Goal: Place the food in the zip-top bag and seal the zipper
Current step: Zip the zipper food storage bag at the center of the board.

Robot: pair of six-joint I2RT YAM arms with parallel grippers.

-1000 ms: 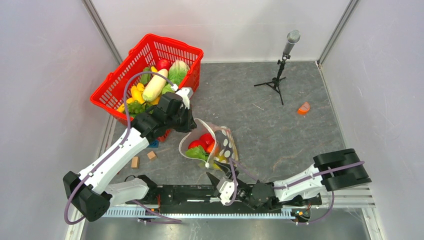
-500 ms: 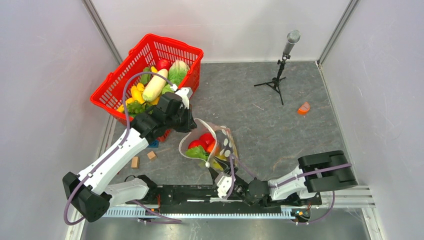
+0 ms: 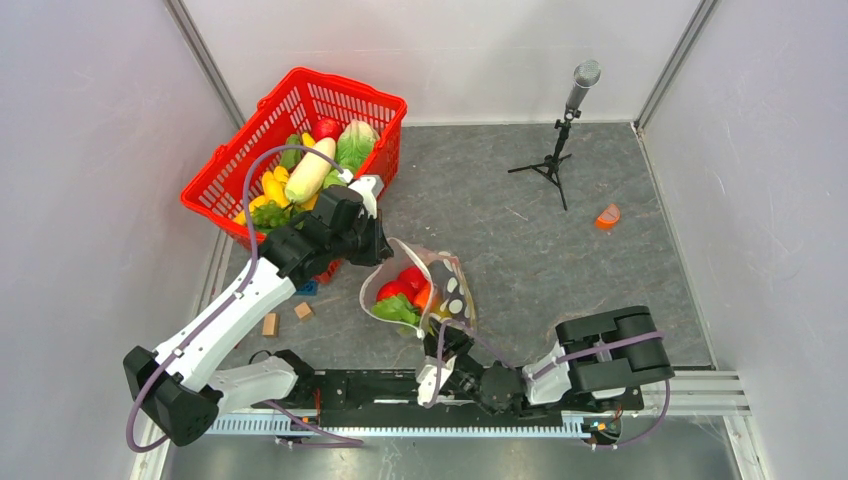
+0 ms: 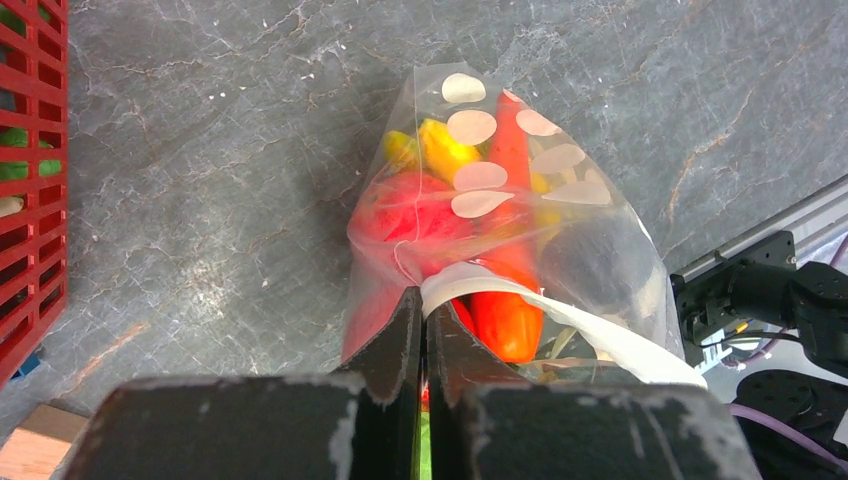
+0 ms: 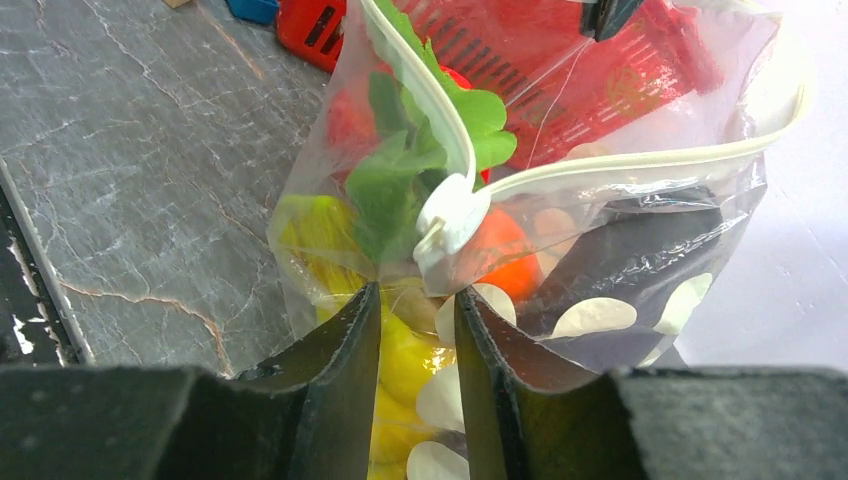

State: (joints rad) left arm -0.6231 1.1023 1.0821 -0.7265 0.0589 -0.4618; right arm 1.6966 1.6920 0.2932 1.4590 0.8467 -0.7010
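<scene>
Swinging leftward, the right gripper (image 5: 418,295) had reached the one clear, white-dotted plastic zip-top bag (image 3: 455,292), its jaws partly open at the zipper's slider. The left gripper (image 4: 422,330) was clamped on the whitish zipper strip (image 4: 560,318), holding the bag upright on the grey marbled table (image 3: 570,250), with red, yellow and green toy food (image 4: 420,210) inside.

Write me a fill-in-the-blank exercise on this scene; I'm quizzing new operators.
The left hand is ____ on the zip-top bag's rim.
The zipper is ____, so the bag's mouth gapes.
The plastic basket is coloured ____.
Missing: shut; open; red.
</scene>
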